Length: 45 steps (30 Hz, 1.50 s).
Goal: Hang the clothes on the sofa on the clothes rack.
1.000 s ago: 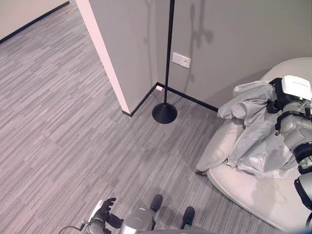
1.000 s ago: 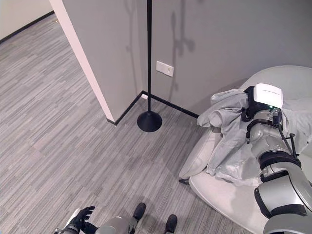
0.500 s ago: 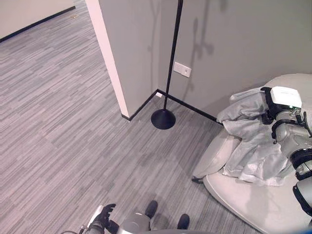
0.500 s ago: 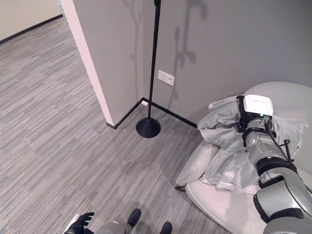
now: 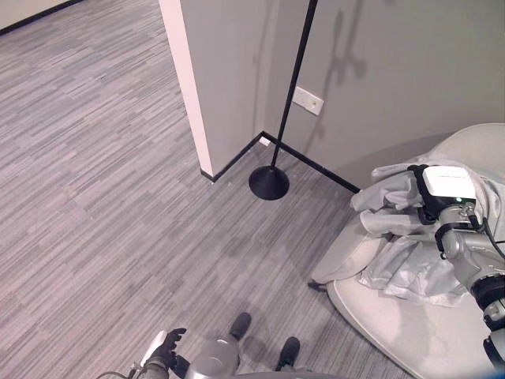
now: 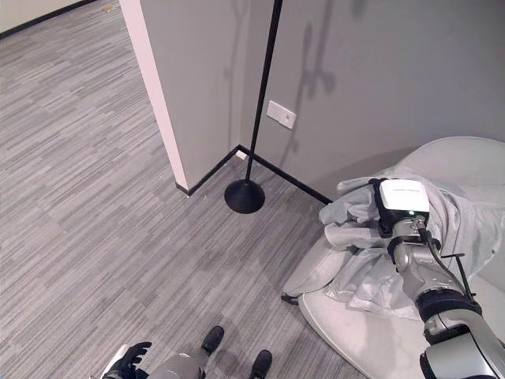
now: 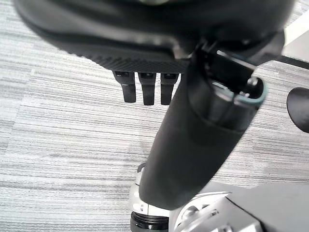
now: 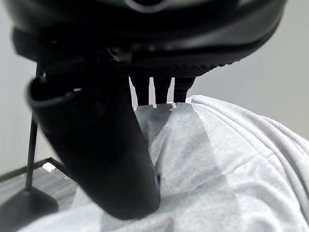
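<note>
A light grey garment [image 5: 394, 237] lies bunched on the cream sofa [image 5: 394, 324] at the right. My right hand [image 8: 101, 150] is over its upper fold. Its fingers [image 8: 154, 92] are straight, with their tips at the cloth [image 8: 227, 159], and the thumb hangs in front of it. In the eye views the hand is hidden behind the white box on its wrist [image 5: 447, 183]. The clothes rack is a thin black pole [image 5: 293, 87] on a round black base [image 5: 268, 183], standing by the wall left of the sofa. My left hand [image 5: 164, 350] hangs low at my side, relaxed and holding nothing.
A wall corner with a pale edge [image 5: 186, 87] juts out just left of the rack. A white wall plate [image 5: 308, 100] and a black skirting board [image 5: 316, 164] run behind it. Grey striped floor [image 5: 102, 174] spreads out to the left and in front.
The whole picture has shifted, so the camera has moved. My right hand stays at the garment and now sits lower, closer to the seat. The left hand hangs as before.
</note>
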Motion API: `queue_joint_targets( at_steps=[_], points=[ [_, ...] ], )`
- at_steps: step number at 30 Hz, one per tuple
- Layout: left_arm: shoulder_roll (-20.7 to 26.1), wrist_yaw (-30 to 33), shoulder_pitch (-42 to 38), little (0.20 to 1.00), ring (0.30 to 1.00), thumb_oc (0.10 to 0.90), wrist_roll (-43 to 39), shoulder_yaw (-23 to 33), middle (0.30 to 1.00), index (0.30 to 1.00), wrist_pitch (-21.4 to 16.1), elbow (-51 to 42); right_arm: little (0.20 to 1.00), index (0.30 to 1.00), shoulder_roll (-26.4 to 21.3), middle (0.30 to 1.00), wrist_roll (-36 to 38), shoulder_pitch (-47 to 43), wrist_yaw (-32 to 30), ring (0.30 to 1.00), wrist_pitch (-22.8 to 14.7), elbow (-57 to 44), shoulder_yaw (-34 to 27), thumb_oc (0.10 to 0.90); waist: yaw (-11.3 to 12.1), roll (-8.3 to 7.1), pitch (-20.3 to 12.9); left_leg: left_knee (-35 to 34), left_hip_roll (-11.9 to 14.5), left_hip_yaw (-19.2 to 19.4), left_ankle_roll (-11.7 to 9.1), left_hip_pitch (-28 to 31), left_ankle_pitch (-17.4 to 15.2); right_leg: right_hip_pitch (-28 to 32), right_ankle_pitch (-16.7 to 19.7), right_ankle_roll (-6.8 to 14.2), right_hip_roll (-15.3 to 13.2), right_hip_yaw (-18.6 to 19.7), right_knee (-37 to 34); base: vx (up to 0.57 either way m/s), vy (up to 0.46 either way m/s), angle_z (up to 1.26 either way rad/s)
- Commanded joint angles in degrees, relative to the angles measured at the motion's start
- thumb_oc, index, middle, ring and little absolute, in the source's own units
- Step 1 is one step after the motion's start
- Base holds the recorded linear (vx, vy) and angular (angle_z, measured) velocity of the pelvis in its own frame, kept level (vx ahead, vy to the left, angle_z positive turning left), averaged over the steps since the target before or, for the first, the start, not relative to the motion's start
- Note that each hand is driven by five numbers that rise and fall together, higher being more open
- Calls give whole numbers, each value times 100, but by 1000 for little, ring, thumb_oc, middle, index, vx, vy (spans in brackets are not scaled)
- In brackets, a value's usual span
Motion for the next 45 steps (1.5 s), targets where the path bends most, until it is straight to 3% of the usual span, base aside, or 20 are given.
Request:
queue_joint_targets(
  at_steps=[1,5,17,22,23,24,25,26,28,29,30,31,38,41,45],
  points=[
    [74,162,-249,900,900,800,395,143,900,900,-113,168,900,900,-999,900,-268,-125,-187,900,20,-608,-1,800,44,15,-23,-397,-50,-596,96,72,-314,283,-654,-112,122,601,69,-4,-5,5],
    [78,159,-283,900,900,800,376,123,900,900,-118,157,900,900,-1100,900,-241,-382,-103,900,-126,-652,342,800,59,-12,16,-397,-36,-575,97,85,-315,282,-633,-114,134,625,69,0,0,0],
    [223,58,-372,900,900,800,293,61,900,900,-74,14,900,900,-1472,900,-517,-1695,816,900,-798,-715,2591,800,181,-171,186,-397,-49,-650,30,61,-273,302,-659,-130,158,529,69,7,-3,2],
    [264,63,-367,900,900,800,362,145,900,900,-77,10,900,900,-1693,900,-725,-1990,990,900,-945,-1006,3058,800,164,-209,196,-397,-53,-669,21,74,-285,331,-666,-126,158,509,69,31,-4,9],
    [290,73,-358,900,900,800,387,168,900,900,-81,-19,773,773,-1813,773,-843,-2024,1041,773,-965,-1015,3198,715,175,-228,192,-397,-53,-669,20,80,-294,340,-677,-124,160,494,69,36,-5,9],
    [288,73,-357,900,900,800,387,170,900,900,-81,-19,712,712,-1813,712,-843,-2030,1041,712,-966,-1014,3205,675,172,-226,192,-397,-53,-669,20,80,-294,341,-677,-124,160,494,69,39,-4,10],
    [320,92,-361,900,900,800,406,149,900,900,-82,-56,418,418,-1908,418,-1022,-2131,1103,418,-952,-915,3401,478,186,-249,194,-397,-52,-667,16,82,-295,341,-680,-124,157,488,69,26,-3,6],
    [330,86,-362,900,900,800,418,148,900,900,-81,-83,300,300,-1957,300,-1078,-2117,1149,300,-960,-876,3442,400,184,-254,198,-397,-50,-665,12,80,-294,341,-685,-125,158,479,69,37,-12,2],
    [346,85,-361,900,900,800,440,137,900,900,-74,-110,300,300,-1996,300,-1153,-2118,1197,300,-927,-824,3483,400,181,-259,200,-397,-52,-670,9,81,-298,345,-686,-125,159,463,69,0,0,0],
    [352,90,-347,900,900,800,461,128,900,900,-72,-120,476,476,-2007,476,-1214,-1983,1207,476,-843,-579,3382,518,158,-255,210,-397,-51,-668,1,70,-297,339,-688,-123,163,454,69,0,0,0],
    [355,90,-347,900,900,800,454,128,900,900,-68,-120,818,818,-2018,818,-1218,-1959,1198,818,-804,-518,3326,745,152,-254,218,-397,-51,-666,0,63,-297,335,-688,-122,165,455,69,0,0,0],
    [350,93,-353,900,900,800,436,135,900,900,-60,-114,900,900,-2023,900,-1223,-1941,1186,900,-757,-493,3274,800,136,-249,225,-397,-48,-653,0,57,-297,331,-684,-122,165,455,69,0,0,0],
    [300,157,-301,900,900,800,342,278,900,900,-27,-75,900,900,-2188,900,-1152,-1414,994,900,-502,-743,2406,800,38,-197,233,-397,-11,-542,24,58,-335,308,-646,-115,172,546,69,1,0,-1],
    [271,179,-221,900,900,800,309,415,900,900,-38,-68,900,900,-2322,900,-808,-814,829,900,-420,-1150,1460,800,-80,-132,213,-397,-1,-503,41,81,-364,321,-652,-111,171,582,69,7,-5,-7],
    [245,182,-182,900,900,800,281,527,900,900,-42,-36,900,900,-2072,900,-372,-55,755,900,-412,-1619,465,800,-155,-88,194,-397,8,-468,62,113,-394,329,-649,-109,170,631,69,0,-6,-5]
  ],
)
